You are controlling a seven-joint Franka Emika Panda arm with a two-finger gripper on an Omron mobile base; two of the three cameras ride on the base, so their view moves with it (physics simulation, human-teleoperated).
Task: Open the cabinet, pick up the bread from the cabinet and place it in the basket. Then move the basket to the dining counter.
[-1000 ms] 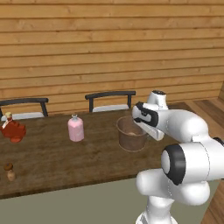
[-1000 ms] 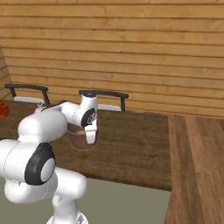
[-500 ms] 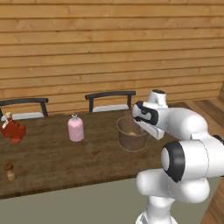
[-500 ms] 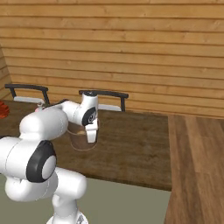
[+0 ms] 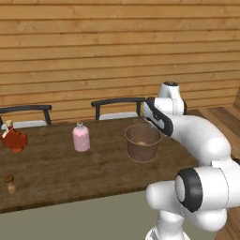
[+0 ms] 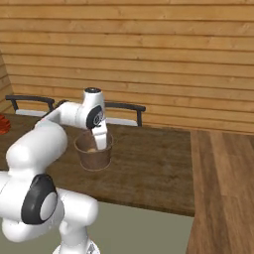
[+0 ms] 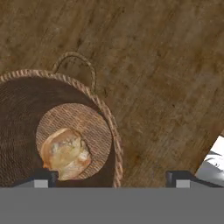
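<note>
The basket (image 5: 143, 142) stands upright on the dining counter (image 5: 56, 173), and the bread (image 7: 65, 153) lies on its woven floor, toward 6 o'clock of the round base as the hand view frames it. Seen from the left base view, the basket sits at about 3 o'clock from the pink bottle (image 5: 81, 137), well apart from it, with a red bottle (image 5: 13, 139) far out at 9 o'clock along the counter.

The gripper (image 7: 113, 177) hangs above the basket's rim (image 7: 114, 144), its two dark fingertips (image 7: 45, 176) spread wide and holding nothing; one tip is over the basket's inside near the bread, the other over bare wood outside the wall. In the right base view the hand (image 6: 100, 136) points down at the basket's near edge.

Judged from how things lie, the task's closing step is in hand: the bread is in the basket and the basket is on the long wood-grain top, so the carrying looks done and the release made. What remains appears to be only a clean retreat. The next move calls for lifting straight up, away from the rim, so that neither fingertip catches the wall or the small loop handle (image 7: 74, 65) at 12 o'clock and tips the basket.
</note>
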